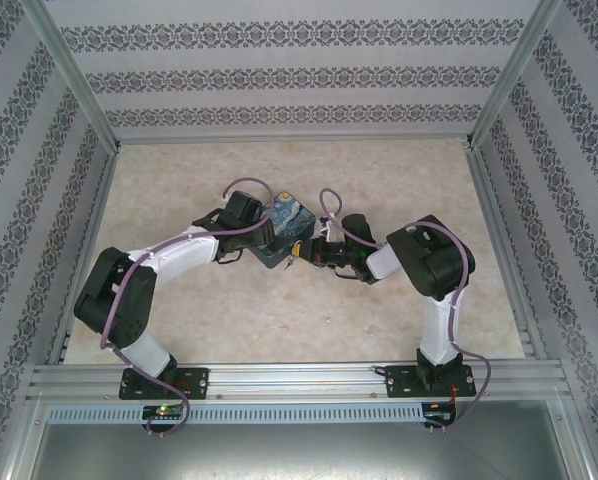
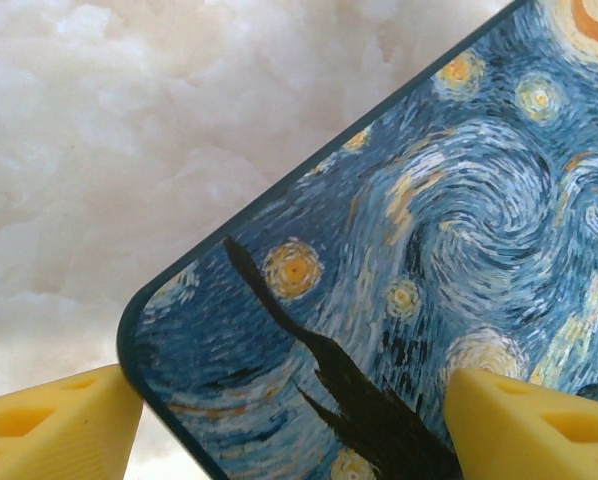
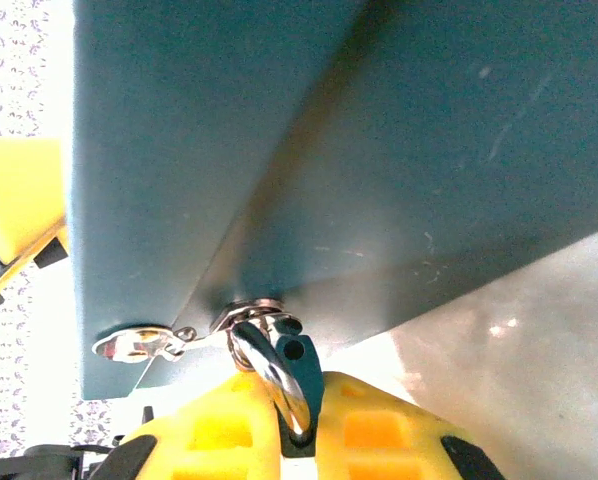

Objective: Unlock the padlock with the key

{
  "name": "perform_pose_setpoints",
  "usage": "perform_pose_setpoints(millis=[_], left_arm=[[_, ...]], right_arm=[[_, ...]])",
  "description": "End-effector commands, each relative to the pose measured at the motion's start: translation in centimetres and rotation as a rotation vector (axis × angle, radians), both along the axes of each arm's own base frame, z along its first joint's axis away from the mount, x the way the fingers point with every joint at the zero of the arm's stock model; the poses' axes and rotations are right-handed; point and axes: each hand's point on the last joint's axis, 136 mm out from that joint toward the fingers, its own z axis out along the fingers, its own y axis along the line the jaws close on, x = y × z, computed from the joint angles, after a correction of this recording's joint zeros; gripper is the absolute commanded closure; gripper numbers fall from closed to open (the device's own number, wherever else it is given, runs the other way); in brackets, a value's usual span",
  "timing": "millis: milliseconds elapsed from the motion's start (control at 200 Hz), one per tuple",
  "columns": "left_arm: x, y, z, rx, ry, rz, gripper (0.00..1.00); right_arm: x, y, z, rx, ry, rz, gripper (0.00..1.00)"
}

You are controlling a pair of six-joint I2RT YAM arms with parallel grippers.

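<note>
In the right wrist view the padlock (image 3: 301, 385), a small blue body with a silvery shackle (image 3: 269, 370), sits between my right gripper's (image 3: 297, 440) yellow fingers, which are shut on it. Its shackle hooks through the metal loop (image 3: 251, 312) on the dark teal box (image 3: 279, 150). One hole in the blue body stands empty. A shiny flat metal piece (image 3: 134, 345) hangs beside the loop; I cannot tell whether it is the key. My left gripper (image 2: 294, 430) is open across the box's painted lid (image 2: 429, 230), one finger (image 2: 59, 425) at its corner.
The painted box (image 1: 287, 218) lies mid-table on the marble-patterned top (image 1: 399, 170), between both wrists. Patterned walls and metal frame rails (image 1: 299, 380) enclose the table. The left gripper's yellow finger (image 3: 19, 195) shows above the box's lid.
</note>
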Motion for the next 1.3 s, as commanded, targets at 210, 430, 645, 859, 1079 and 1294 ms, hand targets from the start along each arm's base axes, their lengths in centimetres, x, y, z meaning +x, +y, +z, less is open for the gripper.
perform_pose_setpoints(millis=[210,430,645,859,1079,1294], left_arm=[[-3.7,2.5,-5.9,0.187,0.249,-0.063,0.23],[-4.3,2.3,-7.3,0.201,0.290,-0.101,0.30],[-4.5,2.2,-7.8,0.258,0.318,-0.151,0.35],[-4.4,2.0,-8.3,0.282,0.343,-0.179,0.37],[-4.6,1.7,-8.7,0.282,0.355,-0.190,0.39],[-4.6,1.6,-8.8,0.281,0.358,-0.196,0.39]], right_arm=[[0.2,-0.4,0.0,-0.030,0.104,-0.039,1.00],[1.9,-1.3,0.5,-0.018,0.096,-0.083,1.00],[3.8,-1.9,2.6,0.019,0.067,-0.090,1.00],[5.1,-3.9,4.5,0.050,0.051,-0.111,1.00],[5.9,-6.1,5.2,0.053,0.045,-0.146,1.00],[6.5,-8.2,5.2,0.054,0.060,-0.188,1.00]])
